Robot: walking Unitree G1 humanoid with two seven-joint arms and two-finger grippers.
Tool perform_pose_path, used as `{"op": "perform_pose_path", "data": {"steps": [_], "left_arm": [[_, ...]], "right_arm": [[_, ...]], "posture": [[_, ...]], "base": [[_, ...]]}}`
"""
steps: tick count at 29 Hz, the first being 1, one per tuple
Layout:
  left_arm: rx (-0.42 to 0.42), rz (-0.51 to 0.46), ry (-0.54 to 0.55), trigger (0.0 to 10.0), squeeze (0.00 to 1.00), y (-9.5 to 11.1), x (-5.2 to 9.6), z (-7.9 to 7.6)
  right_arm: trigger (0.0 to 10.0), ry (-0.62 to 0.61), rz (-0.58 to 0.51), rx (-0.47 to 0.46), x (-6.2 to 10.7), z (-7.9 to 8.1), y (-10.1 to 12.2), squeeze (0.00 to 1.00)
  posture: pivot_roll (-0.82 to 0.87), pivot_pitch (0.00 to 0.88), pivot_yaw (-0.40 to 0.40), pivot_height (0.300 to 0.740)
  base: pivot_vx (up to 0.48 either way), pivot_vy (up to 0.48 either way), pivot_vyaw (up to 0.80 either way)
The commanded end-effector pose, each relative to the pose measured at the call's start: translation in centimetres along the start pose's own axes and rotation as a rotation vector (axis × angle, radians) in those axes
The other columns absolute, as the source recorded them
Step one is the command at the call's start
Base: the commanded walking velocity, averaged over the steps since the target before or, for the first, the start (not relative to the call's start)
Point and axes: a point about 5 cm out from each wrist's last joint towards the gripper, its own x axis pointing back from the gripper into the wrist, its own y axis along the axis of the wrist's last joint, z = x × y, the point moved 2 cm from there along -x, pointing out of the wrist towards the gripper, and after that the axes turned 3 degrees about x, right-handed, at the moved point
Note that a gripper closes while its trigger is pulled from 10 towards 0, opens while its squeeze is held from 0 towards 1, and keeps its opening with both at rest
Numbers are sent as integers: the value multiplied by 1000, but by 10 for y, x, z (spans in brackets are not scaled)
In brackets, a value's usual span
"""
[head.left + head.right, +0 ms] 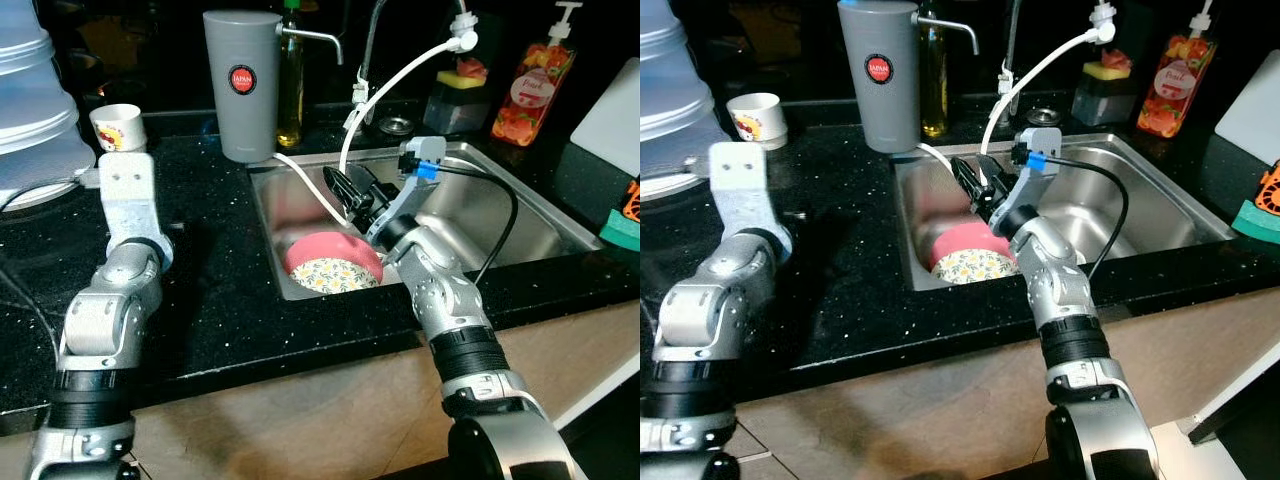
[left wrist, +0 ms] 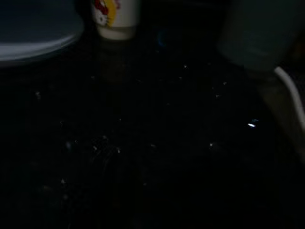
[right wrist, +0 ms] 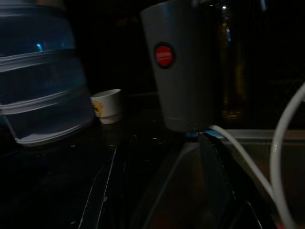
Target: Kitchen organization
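Observation:
A pink bowl (image 1: pixel 334 250) lies in the left end of the steel sink (image 1: pixel 520 215), with a floral pattern on its near side. My right gripper (image 1: pixel 347 190) hovers well above the pink bowl. In the right wrist view its black fingers (image 3: pixel 107 186) stand open with nothing between them. On the black counter (image 1: pixel 230 300) my left arm ends in a silver wrist block (image 1: pixel 125 180), near a small white cup (image 1: pixel 118 127). A grey water purifier with a red badge stands at the sink's back left corner.
A white hose (image 1: pixel 400 78) arcs from the faucet into the sink beside my right gripper. Behind the sink stand an oil bottle (image 1: pixel 290 85), a sponge caddy (image 1: pixel 458 95) and a red soap dispenser (image 1: pixel 535 88). Stacked blue tubs (image 1: pixel 30 110) fill the far left.

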Motion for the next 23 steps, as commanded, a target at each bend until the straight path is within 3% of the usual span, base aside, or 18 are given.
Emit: {"op": "perform_pose_path", "data": {"steps": [1, 2, 6, 9, 10, 11, 19, 23], "left_arm": [[22, -10, 18, 10000, 0, 4, 2, 1], [21, -25, 39, 10000, 235, 5, 5, 0], [15, -24, 54, 10000, 231, 3, 9, 0], [-173, -74, -17, 10000, 165, 5, 12, -3], [-232, -85, -54, 10000, 47, 5, 13, -6], [-286, -94, -96, 10000, 0, 4, 14, -8], [-409, -257, -149, 10000, 0, 23, 16, -12], [-398, -266, -199, 10000, 0, 24, 18, -18]], "right_arm": [[10000, 17, 5, -6, 2, 1, 0, 0], [10000, 39, 13, -5, 3, 3, 1, 0], [10000, 79, 30, -6, 5, 8, 1, 0], [10000, 91, 55, 0, 7, 11, -1, 0], [10000, 83, 59, 0, 7, 10, -1, 0], [10000, 51, 62, 4, 9, 8, -2, 0], [10000, -118, 32, 12, 24, -5, -5, 0], [10000, -169, 34, -18, 31, -10, -7, 0]], "posture": [[7, 65, 8, 740], [6, 59, 6, 740], [6, 59, 6, 740], [5, 61, -1, 740], [4, 62, -2, 740], [4, 66, -4, 740], [2, 78, -2, 740], [1, 81, 1, 740]], "base": [[0, 0, 0], [0, 0, 0], [0, 0, 0], [0, 0, 0], [0, 0, 0], [0, 0, 0], [0, 0, 0], [0, 0, 0]]}}
